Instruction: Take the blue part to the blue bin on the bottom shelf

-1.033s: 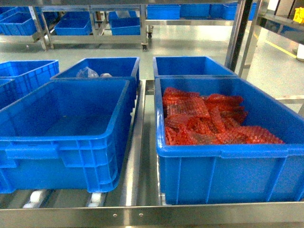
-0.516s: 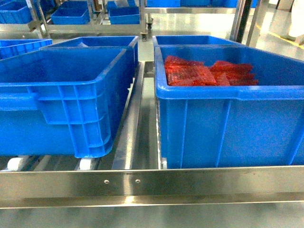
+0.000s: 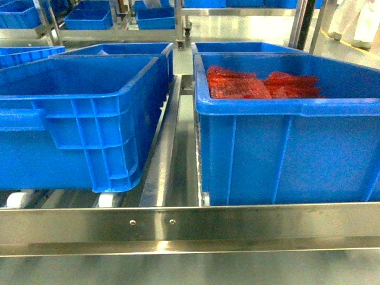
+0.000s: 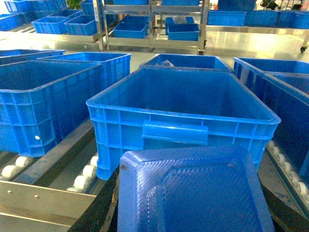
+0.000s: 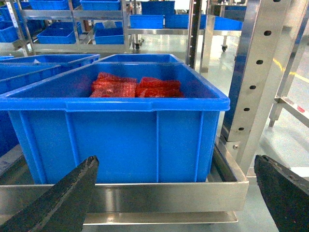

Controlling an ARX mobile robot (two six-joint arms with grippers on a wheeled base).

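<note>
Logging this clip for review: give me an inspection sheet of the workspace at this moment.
Surface: steel roller shelf.
Job's things: blue part close under the left wrist camera; blue bin ahead, no contents visible.
Clutter: neighbouring bin of red bubble wrap.
Grippers: left gripper mostly hidden, apparently holding the blue part; right gripper jaws wide open, empty.
Cables: nothing seen.
Surroundings: more bins on racks behind; perforated upright.

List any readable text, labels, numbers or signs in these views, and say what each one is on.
None can be read in any view.
The blue bin: plain walls, no label visible.
The tote with red bubble wrap: no print visible on its walls.
The steel front rail: only two screws, no markings.
The perforated upright: holes only, no markings.
The blue object at the left hand: textured surface, no lettering.
</note>
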